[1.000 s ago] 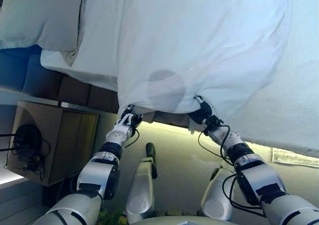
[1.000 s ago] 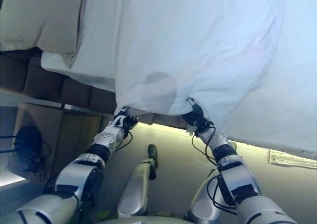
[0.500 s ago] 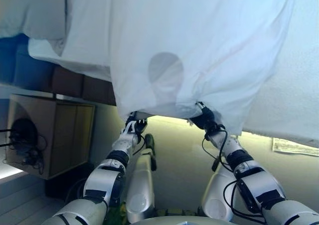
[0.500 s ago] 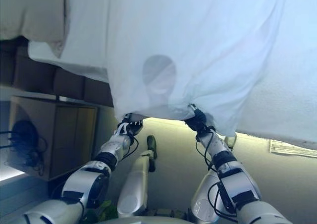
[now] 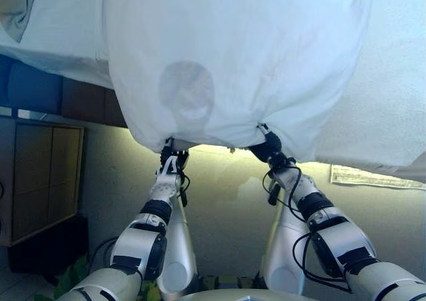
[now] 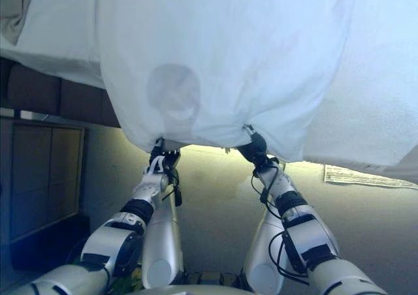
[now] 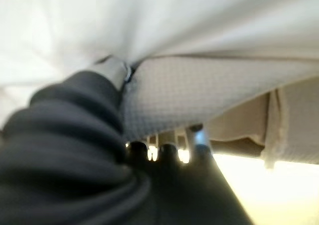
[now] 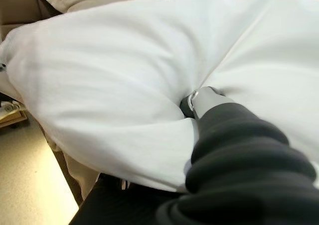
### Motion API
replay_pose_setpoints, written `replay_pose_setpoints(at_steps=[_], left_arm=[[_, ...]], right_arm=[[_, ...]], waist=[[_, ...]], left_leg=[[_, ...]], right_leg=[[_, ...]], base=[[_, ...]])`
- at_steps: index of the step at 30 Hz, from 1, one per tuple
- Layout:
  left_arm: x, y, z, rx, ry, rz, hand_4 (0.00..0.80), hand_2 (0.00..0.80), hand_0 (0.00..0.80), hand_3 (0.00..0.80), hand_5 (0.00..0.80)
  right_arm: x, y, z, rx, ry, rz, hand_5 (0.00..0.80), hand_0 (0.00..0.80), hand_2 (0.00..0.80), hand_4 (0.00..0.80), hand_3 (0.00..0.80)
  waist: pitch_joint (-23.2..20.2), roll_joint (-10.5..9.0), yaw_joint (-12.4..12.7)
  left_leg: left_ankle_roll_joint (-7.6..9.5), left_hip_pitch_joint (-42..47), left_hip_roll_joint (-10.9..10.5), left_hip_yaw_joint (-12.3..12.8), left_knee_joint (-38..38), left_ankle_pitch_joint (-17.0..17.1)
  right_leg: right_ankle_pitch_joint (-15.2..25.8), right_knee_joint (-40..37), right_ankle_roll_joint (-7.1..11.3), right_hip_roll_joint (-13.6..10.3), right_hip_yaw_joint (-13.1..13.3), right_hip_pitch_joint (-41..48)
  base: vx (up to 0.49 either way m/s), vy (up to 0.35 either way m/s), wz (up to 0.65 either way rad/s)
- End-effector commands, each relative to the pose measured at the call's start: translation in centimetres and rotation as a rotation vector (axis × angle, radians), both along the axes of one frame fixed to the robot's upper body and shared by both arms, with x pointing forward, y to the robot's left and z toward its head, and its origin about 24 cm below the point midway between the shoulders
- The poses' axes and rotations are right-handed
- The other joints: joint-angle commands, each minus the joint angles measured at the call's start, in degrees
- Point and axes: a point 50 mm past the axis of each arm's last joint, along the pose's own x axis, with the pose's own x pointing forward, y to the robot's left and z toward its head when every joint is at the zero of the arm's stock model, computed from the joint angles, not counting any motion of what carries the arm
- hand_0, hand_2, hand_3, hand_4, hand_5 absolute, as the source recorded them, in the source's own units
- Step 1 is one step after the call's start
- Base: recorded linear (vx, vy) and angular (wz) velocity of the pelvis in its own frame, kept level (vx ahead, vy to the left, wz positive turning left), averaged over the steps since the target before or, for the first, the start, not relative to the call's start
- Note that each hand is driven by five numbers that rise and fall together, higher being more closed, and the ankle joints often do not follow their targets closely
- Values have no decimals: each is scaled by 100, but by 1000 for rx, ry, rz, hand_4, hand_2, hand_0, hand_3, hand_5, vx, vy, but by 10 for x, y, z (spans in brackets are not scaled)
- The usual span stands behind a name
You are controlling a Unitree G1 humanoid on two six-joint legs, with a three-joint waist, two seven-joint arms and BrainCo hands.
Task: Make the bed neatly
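A white duvet (image 5: 233,54) hangs bunched over the bed's near side, and both hands hold its lower edge. My left hand (image 5: 172,162) is shut on the edge at the left. In the left wrist view its thumb (image 7: 112,68) pinches the cloth (image 7: 149,21). My right hand (image 5: 269,148) is shut on the edge at the right. In the right wrist view the cloth (image 8: 99,60) gathers in folds around the hand (image 8: 239,150). The white textured mattress cover (image 5: 393,101) shows to the right of the duvet. A pillow (image 5: 13,8) lies at the top left.
A dark padded headboard (image 5: 40,94) runs along the left, with a wooden nightstand (image 5: 33,181) below it. A sheet of paper (image 5: 373,176) lies on the floor at the right, under the bed's edge.
The camera has swung right, so the pillow, headboard and nightstand have slid left in the view. Both hands keep their hold on the duvet's edge.
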Motion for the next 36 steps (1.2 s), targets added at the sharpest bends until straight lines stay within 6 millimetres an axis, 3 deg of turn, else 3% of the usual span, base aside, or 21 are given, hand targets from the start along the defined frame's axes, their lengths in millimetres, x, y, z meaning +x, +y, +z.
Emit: replay_pose_setpoints(at_steps=[1, 9, 12, 15, 18, 19, 20, 21, 24, 25, 29, 32, 36], left_arm=[[-28, 64, -34, 94, 219, 229, 800, 800, 800, 800, 800], [-53, 92, -57, 108, 422, 329, 800, 800, 800, 800, 800], [-67, 113, -65, 115, 523, 363, 800, 800, 800, 800, 800], [-78, 129, -69, 147, 640, 381, 800, 800, 800, 800, 800], [-83, 136, -70, 186, 742, 365, 800, 800, 800, 800, 800], [-84, 135, -71, 181, 759, 350, 800, 800, 800, 800, 800], [-86, 133, -73, 165, 781, 337, 452, 452, 452, 452, 452], [-87, 129, -76, 144, 795, 319, 0, 0, 0, 0, 0], [-87, 117, -81, 115, 818, 250, 0, 0, 0, 0, 0], [-85, 115, -80, 112, 824, 230, 0, 0, 0, 0, 0], [-79, 108, -77, 90, 835, 199, 0, 0, 0, 0, 0], [-79, 112, -76, 66, 846, 237, 0, 0, 0, 0, 0], [-75, 127, -66, 40, 766, 342, 0, 0, 0, 0, 0]], right_arm=[[-20, -32, -39, -76, 174, -102, 800, 800, 800, 800, 800], [-53, -59, -85, -143, 441, -198, 800, 800, 800, 800, 800], [-64, -82, -93, -263, 516, -215, 800, 800, 800, 800, 800], [-73, -90, -101, -353, 610, -215, 800, 800, 800, 800, 800], [-83, -100, -109, -400, 744, -247, 800, 800, 800, 800, 800], [-86, -104, -110, -396, 778, -263, 800, 800, 800, 800, 800], [-92, -109, -113, -386, 831, -285, 778, 778, 778, 778, 778], [-95, -112, -114, -381, 872, -304, 0, 0, 0, 0, 0], [-104, -113, -121, -359, 977, -348, 0, 0, 0, 0, 0], [-106, -114, -122, -355, 1017, -375, 0, 0, 0, 0, 0], [-107, -126, -117, -320, 1097, -465, 0, 0, 0, 0, 0], [-103, -129, -113, -302, 1064, -464, 0, 0, 0, 0, 0], [-81, -108, -103, -289, 896, -379, 0, 0, 0, 0, 0]], waist=[[50, 26, 36], [-28, 350, -97], [-23, 519, -171], [-17, 612, -206], [2, 668, -238], [39, 688, -241], [22, 699, -246], [32, 708, -244], [46, 669, -233], [62, 653, -234], [62, 630, -267], [47, 632, -281], [-68, 651, -231]], left_leg=[[673, -696, -434, 167, 114, 921], [645, -814, -525, 358, 184, 946], [611, -772, -519, 449, 167, 944], [583, -722, -526, 518, 185, 916], [568, -677, -493, 579, 154, 915], [615, -692, -488, 630, 75, 1086], [576, -609, -496, 618, 101, 927], [584, -566, -511, 628, 36, 969], [583, -407, -530, 627, -153, 1025], [609, -375, -522, 650, -326, 1232], [565, 18, -464, 688, -870, 1455], [532, 365, -438, 730, -1275, 1621], [479, 825, -470, 802, -1737, 1768]], right_leg=[[-564, 1078, -213, 53, 205, -9], [-614, 1311, -231, 35, 440, -321], [-660, 1368, -240, -2, 529, -386], [-706, 1424, -258, -27, 582, -387], [-759, 1456, -283, -70, 609, -395], [-601, 1385, -337, -100, 574, -429], [-766, 1437, -290, -112, 600, -360], [-728, 1388, -282, -124, 590, -327], [-653, 1199, -231, -141, 526, -157], [-457, 1012, -252, -140, 471, -114], [-270, 485, -176, -164, 368, 248], [-121, 79, -116, -214, 285, 582], [48, -389, -51, -362, 134, 1068]], base=[[-26, 107, -1], [25, 160, 5], [43, 218, 2], [53, 120, -1], [11, 95, 5], [46, 83, 6], [42, 70, 4], [138, 22, 4], [33, -9, 2], [-25, -5, 4], [34, 22, 3], [58, 19, 4], [65, -5, -1]])
